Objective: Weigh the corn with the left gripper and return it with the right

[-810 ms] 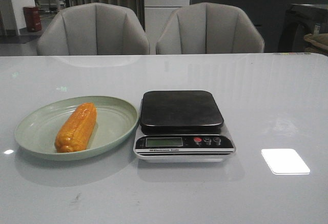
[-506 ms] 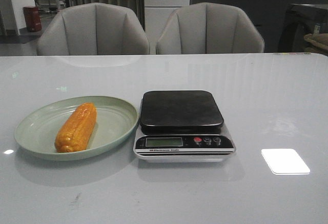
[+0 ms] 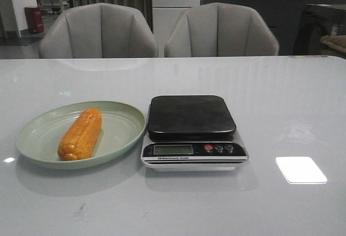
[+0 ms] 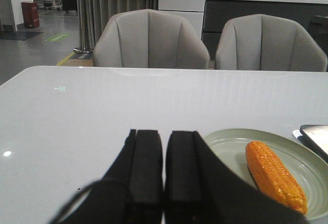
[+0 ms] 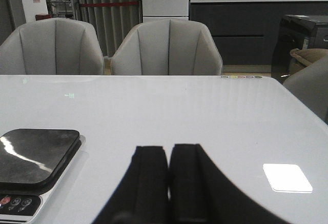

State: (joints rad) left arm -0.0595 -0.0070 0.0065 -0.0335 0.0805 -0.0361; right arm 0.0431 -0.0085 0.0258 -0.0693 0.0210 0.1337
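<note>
The orange-yellow corn (image 3: 81,134) lies lengthwise on the pale green plate (image 3: 125,118) at the table's left; it also shows as the cob (image 4: 273,175) on the plate (image 4: 230,141) in the left wrist view. Beside the plate stands the kitchen scale (image 3: 192,131) with a bare black platform. My left gripper (image 4: 164,134) is slightly open and holds nothing, its fingers short of the plate's near rim. My right gripper (image 5: 168,149) is slightly open and empty over bare table, to the right of the scale (image 5: 35,155). Neither gripper appears in the front view.
Two grey chairs (image 3: 157,31) stand behind the table's far edge. A bright patch of reflected light (image 3: 300,169) lies on the tabletop right of the scale. The scale's display and buttons (image 3: 218,148) face the near edge.
</note>
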